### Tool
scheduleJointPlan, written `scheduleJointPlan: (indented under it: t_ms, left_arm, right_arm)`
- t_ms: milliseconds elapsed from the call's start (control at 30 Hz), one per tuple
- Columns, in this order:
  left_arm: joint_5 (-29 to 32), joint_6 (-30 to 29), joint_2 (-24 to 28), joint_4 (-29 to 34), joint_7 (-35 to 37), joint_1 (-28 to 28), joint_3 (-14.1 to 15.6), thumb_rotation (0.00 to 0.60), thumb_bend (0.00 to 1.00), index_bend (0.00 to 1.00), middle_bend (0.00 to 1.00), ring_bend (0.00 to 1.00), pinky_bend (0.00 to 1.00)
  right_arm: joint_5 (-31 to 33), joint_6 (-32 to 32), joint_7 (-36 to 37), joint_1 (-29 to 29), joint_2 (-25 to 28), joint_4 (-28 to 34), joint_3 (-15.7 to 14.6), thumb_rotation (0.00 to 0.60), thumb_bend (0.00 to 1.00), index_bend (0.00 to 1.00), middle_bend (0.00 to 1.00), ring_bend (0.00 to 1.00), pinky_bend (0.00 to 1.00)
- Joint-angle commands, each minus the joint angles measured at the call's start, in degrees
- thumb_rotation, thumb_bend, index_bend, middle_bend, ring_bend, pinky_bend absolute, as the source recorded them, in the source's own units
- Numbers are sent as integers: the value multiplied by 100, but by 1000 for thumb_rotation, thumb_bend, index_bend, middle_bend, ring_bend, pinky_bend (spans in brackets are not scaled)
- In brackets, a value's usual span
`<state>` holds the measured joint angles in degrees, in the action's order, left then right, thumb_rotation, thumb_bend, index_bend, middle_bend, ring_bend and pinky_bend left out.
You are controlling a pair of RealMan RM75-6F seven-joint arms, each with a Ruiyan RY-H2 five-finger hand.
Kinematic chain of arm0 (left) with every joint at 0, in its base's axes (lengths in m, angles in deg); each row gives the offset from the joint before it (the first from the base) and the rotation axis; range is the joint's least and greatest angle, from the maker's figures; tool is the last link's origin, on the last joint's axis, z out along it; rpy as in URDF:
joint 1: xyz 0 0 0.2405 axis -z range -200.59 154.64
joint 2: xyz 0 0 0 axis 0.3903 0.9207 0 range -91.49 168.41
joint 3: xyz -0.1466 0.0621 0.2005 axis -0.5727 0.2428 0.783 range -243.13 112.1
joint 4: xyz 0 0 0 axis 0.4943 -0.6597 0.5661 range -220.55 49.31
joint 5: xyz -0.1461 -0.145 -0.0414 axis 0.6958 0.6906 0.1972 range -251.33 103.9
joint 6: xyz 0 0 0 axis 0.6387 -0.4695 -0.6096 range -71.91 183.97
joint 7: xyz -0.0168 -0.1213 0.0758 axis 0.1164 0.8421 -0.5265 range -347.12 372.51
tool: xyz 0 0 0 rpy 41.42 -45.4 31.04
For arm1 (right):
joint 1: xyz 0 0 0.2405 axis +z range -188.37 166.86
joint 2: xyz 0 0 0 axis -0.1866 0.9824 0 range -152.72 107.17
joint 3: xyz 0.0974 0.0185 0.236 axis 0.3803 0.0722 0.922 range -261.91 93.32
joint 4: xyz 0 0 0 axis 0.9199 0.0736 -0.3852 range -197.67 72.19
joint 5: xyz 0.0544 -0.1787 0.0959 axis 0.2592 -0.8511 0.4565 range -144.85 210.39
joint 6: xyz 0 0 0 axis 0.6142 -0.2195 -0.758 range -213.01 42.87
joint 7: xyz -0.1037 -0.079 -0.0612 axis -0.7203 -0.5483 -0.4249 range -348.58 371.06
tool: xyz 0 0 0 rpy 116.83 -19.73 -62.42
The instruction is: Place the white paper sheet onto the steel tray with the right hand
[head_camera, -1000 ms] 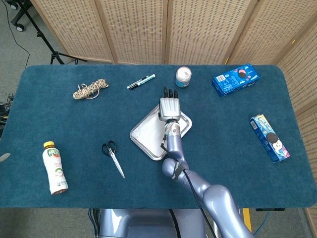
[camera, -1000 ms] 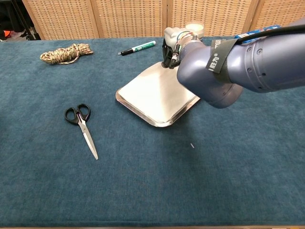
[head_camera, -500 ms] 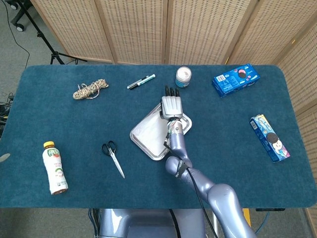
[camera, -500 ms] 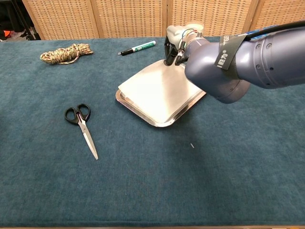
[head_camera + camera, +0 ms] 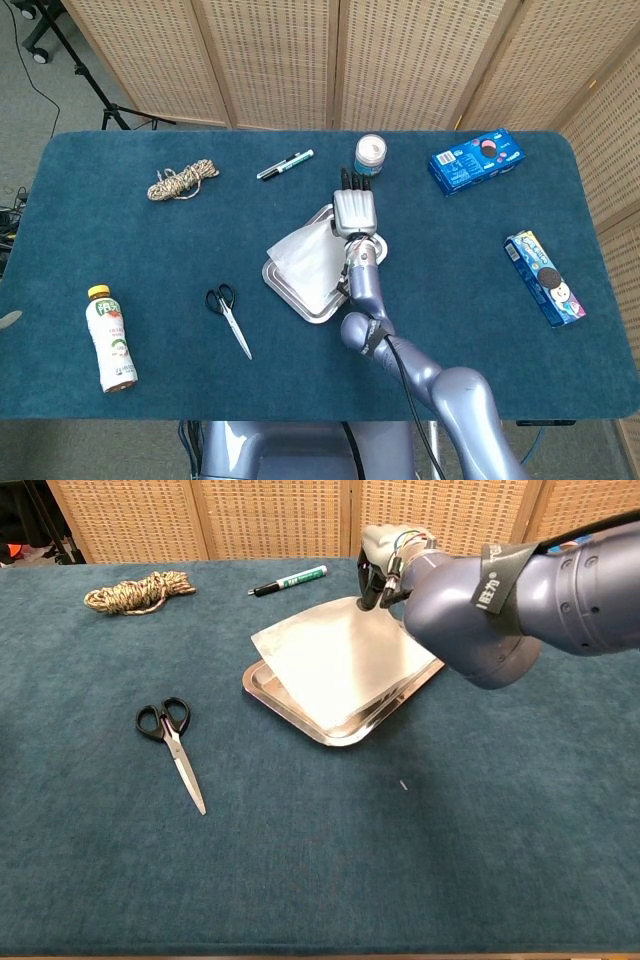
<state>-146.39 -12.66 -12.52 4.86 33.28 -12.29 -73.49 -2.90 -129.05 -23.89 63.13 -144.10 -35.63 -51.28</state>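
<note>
The white paper sheet point(image 5: 305, 255) point(image 5: 335, 660) slants over the steel tray point(image 5: 290, 298) point(image 5: 330, 736) in the middle of the table. Its far edge is raised and its near part hangs down toward the tray, shifted a little to the tray's left. My right hand point(image 5: 353, 210) point(image 5: 385, 565) is at the tray's far corner and holds the sheet's raised far edge with its fingers pointing away from me. In the chest view my right forearm covers the tray's right side. My left hand shows in neither view.
Black scissors point(image 5: 228, 318) point(image 5: 172, 742) lie left of the tray. A marker point(image 5: 284, 164) point(image 5: 289, 580), a rope coil point(image 5: 182, 181) point(image 5: 138, 590) and a white jar point(image 5: 370, 155) lie behind it. A bottle point(image 5: 111, 339) lies front left, and two blue cookie boxes point(image 5: 477, 159) point(image 5: 545, 278) lie right.
My right hand has moved up and toward the table's far side with the sheet's far edge. The sheet, flat on the tray before, now slants and overhangs the tray's left side.
</note>
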Motion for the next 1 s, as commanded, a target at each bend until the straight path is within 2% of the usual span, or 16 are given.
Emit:
scheduleJointPlan:
  t_ms: [33,133,167,500,800,1000]
  left_arm:
    - [-15,-3,4,4,2,-1,7,600,0,0,0,0,0]
    - [-20,-7,5,6,-1,-1,9,600,0,0,0,0,0]
    - [-25,-11,5,8,-2,-1,11,600,0,0,0,0,0]
    - [-78,-47,13,35,4,-14,33,600,0,0,0,0,0]
    - [-151,-71,22,49,21,-18,61,600,0,0,0,0,0]
    - [-264,-190,17,85,-6,-56,96,600,0,0,0,0,0]
  right_arm:
    - [23,-70,-90,-44,46,102,41,600,254,21,0,0,0]
    - [16,-111,-125,-65,75,178,54,600,47,10,0,0,0]
    - [7,-136,-134,-74,87,211,56,600,17,6,0,0,0]
    - [2,-331,-297,-160,234,615,94,600,0,0,0,0,0]
    - [-267,-642,-205,-644,1018,2305,-78,600,0,0,0,0,0]
    - [-951,-1093,-120,-1415,2134,4122,-633,600,0,0,0,0,0]
